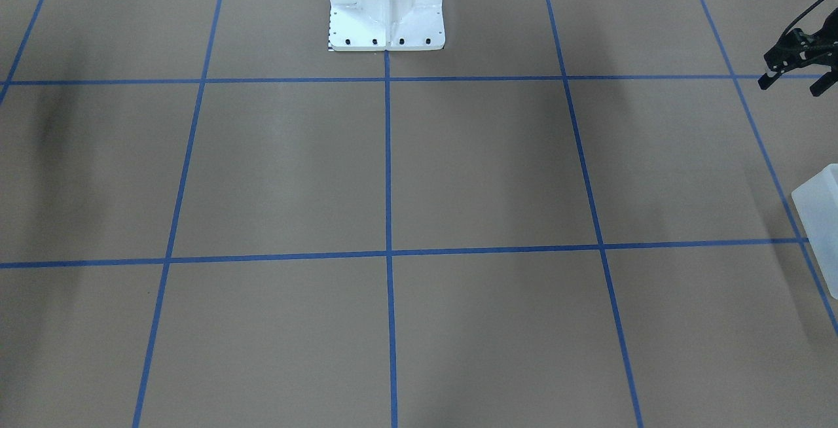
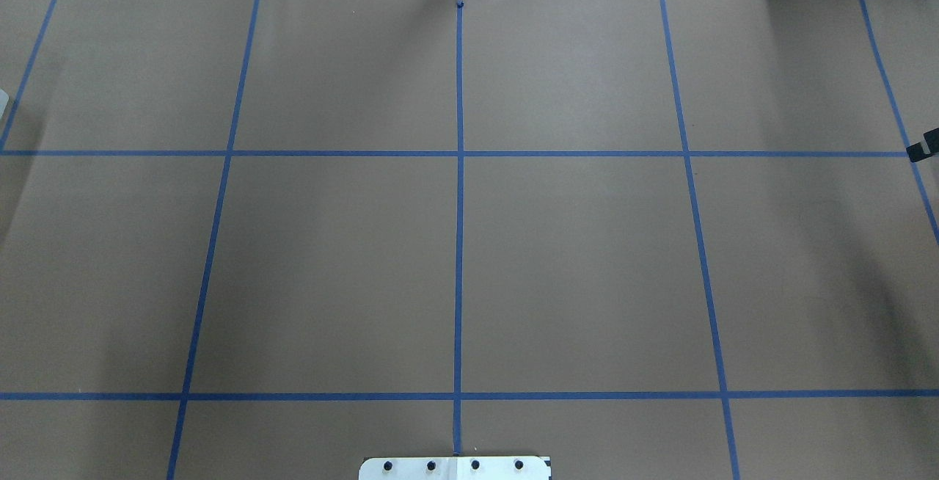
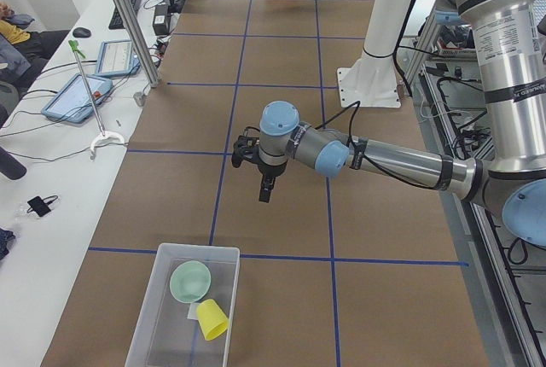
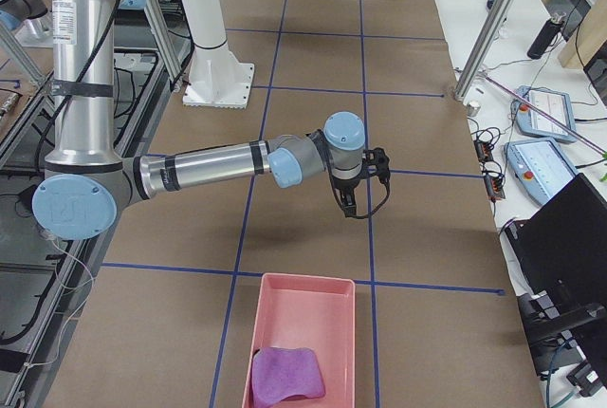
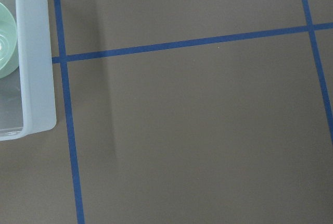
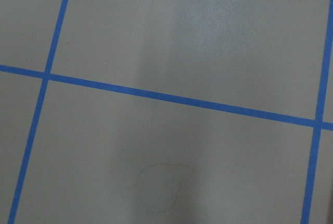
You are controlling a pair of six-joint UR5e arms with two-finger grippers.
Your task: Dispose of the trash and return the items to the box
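A clear plastic box (image 3: 183, 307) at the table's left end holds a green bowl (image 3: 189, 280) and a yellow cup (image 3: 212, 318); its corner shows in the left wrist view (image 5: 36, 52). A pink box (image 4: 303, 332) at the right end holds a purple cloth (image 4: 285, 375). My left gripper (image 1: 790, 86) hovers above bare table short of the clear box, its fingers apart and empty. My right gripper (image 4: 346, 194) hovers above bare table short of the pink box. Only a black sliver of it shows at the overhead view's right edge (image 2: 923, 146), but its fingers are apart and empty.
Brown paper with a blue tape grid covers the table (image 2: 455, 245). The white robot base (image 1: 386, 9) stands at the middle of the near edge. Tablets and cables lie on a side bench (image 3: 77, 94) beyond the table. A faint stain marks the paper (image 6: 158, 185).
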